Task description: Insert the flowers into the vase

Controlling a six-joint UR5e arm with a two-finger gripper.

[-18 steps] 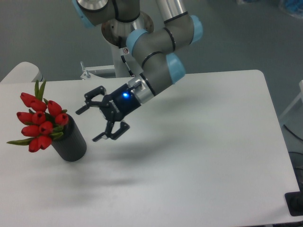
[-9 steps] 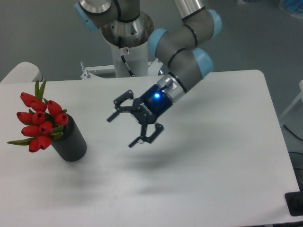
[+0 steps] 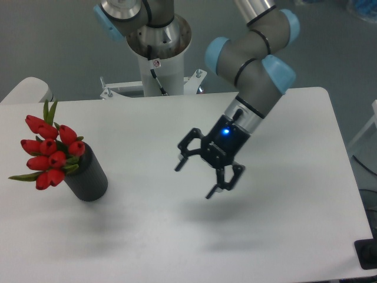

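already the red flowers [image 3: 50,154] sit in the tilted black vase [image 3: 88,175].

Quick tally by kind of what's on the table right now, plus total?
Flower bunches: 1, the flowers, red tulips sitting in the vase
Vases: 1, the vase, black
Total: 2
The gripper hangs open above the table, holding nothing.

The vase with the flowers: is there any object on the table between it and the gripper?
No, nothing visible stands between them. The gripper hangs open above the bare white table, to the right of the vase, which leans to the left and already holds the flowers. Only empty tabletop lies in the gap.
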